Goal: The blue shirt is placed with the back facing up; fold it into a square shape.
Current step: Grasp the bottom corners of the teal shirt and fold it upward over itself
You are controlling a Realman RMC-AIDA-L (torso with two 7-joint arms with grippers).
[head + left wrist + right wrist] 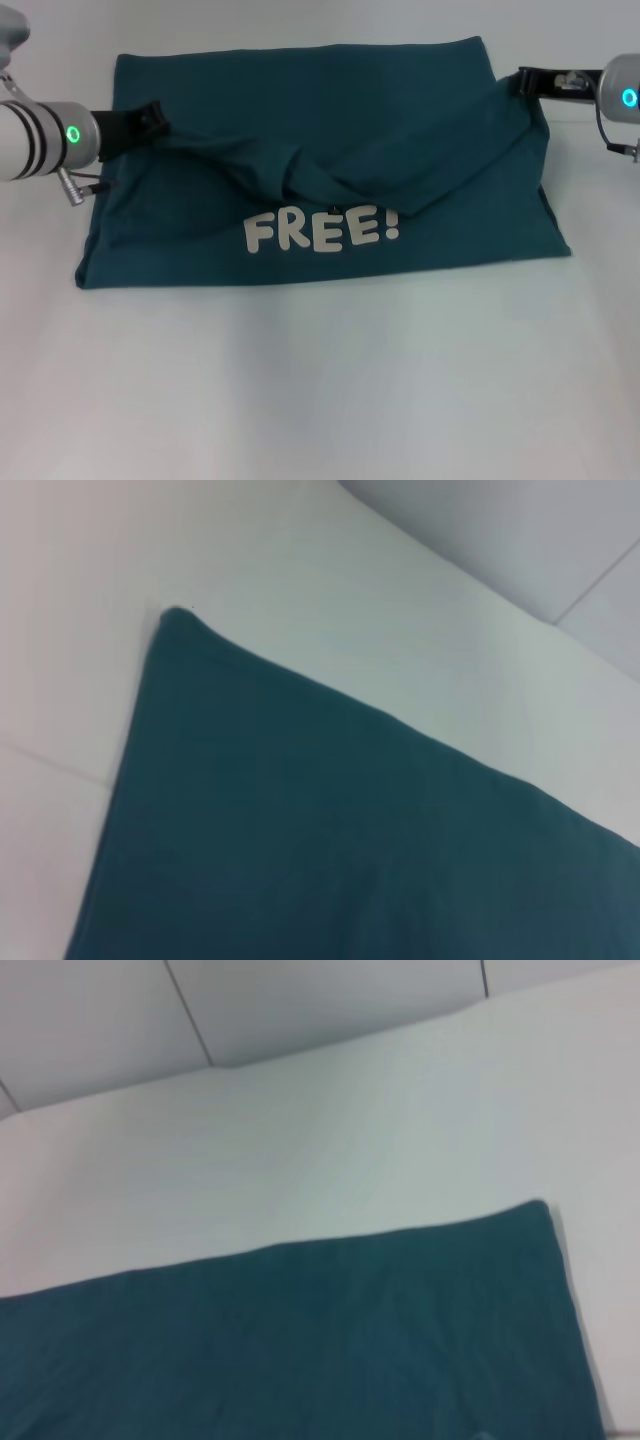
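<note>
Matt, soft teal cloth blue shirt [300,120], creased folds, smooth matt white table [320,400]

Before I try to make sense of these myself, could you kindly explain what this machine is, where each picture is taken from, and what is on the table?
This is a two-armed robot with a camera on its head and one on each wrist. The head picture looks forward and down at a white table. On it lies the blue shirt, partly folded, with white "FREE!" lettering showing near the front edge.

The left gripper comes in from the left and the right gripper from the right. Each meets the cloth at a side and appears to pinch it, with a twisted ridge of fabric stretched between them across the middle.

The other two pictures are taken from the wrists. Neither shows any fingers: the left wrist view sees one corner of the shirt on the table, the right wrist view another corner.
</note>
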